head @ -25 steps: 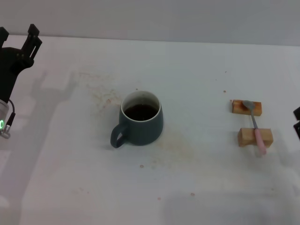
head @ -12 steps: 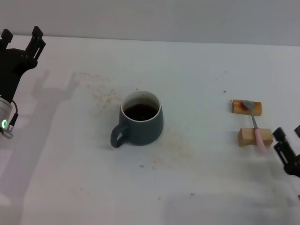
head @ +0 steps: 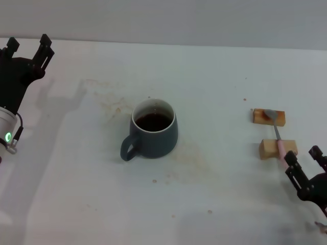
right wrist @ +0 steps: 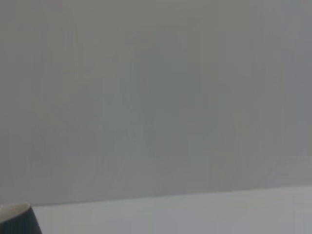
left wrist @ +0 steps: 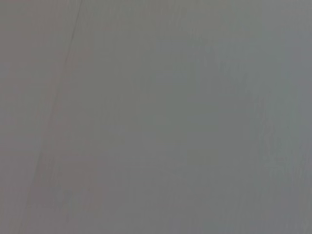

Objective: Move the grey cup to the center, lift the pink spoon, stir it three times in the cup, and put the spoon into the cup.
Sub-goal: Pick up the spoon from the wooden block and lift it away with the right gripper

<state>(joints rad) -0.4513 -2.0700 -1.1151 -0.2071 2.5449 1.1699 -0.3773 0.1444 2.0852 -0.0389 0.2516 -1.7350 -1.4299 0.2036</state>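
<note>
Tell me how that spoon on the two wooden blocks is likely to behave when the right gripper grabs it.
The spoon looks slim and stiff, probably light. It bridges two wooden blocks, so a sideways nudge may roll or slide it off. Its smooth pink handle could slip in the open right gripper, which sits just beside the handle end; the left gripper is far off.

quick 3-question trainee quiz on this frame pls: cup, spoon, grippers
1. True or false: the spoon lies across two wooden blocks.
2. The cup holds: A nothing, B dark liquid, C the spoon.
3. Which gripper is nearer the spoon?

Key:
1. True.
2. B.
3. The right gripper, open, just beside the handle end. The left gripper is open at the table's far left edge.
</note>
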